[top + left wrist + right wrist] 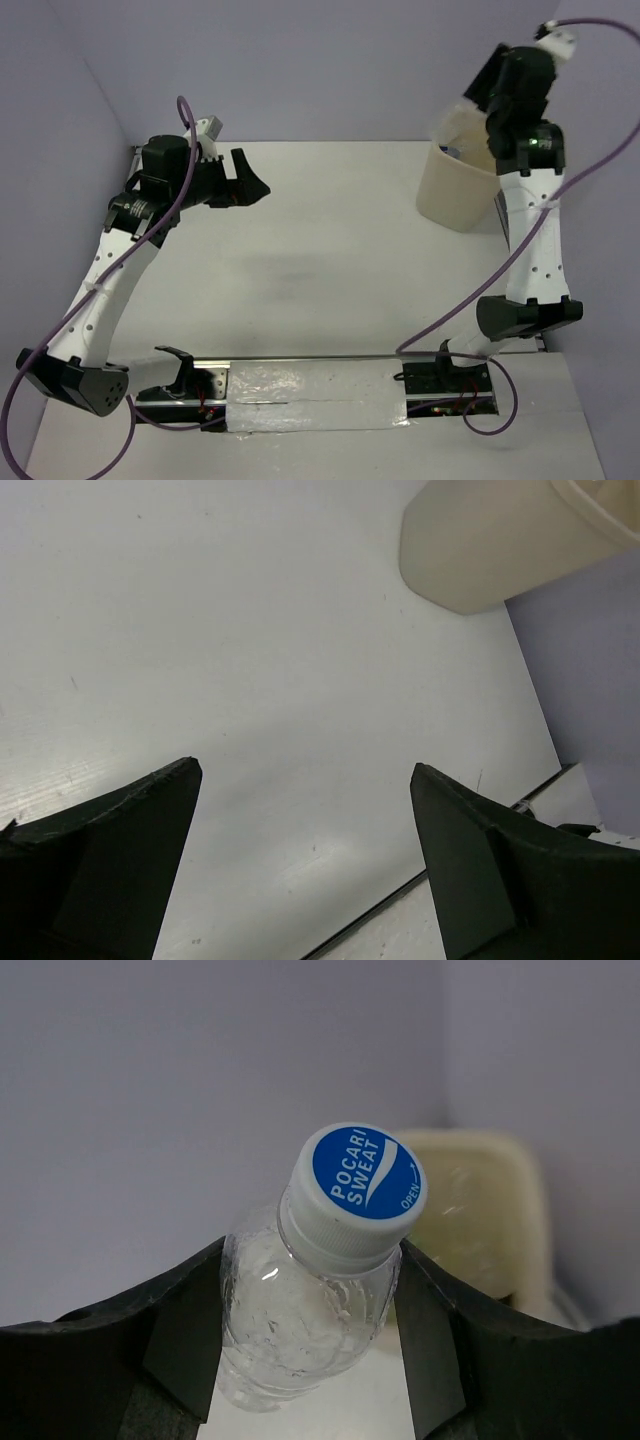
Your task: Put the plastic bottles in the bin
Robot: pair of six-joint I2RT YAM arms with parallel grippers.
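Observation:
My right gripper (311, 1260) is shut on a clear crinkled plastic bottle (300, 1310) with a white cap and a blue "Pocari Sweat" top (362, 1172), gripped just below the neck. The cream bin (490, 1210) stands behind it, to the right. From above, the right gripper (487, 103) hangs over the bin's (450, 195) rim at the far right, and something blue (455, 152) lies inside. Over the left side of the table, my left gripper (305, 770) is open and holds nothing; it also shows in the top view (250, 182).
The white table (320, 260) is walled in lilac at the back and sides. The bin (480, 555) sits in the far right corner against the side wall. A metal rail with taped sheeting (310, 395) runs along the near edge between the arm bases.

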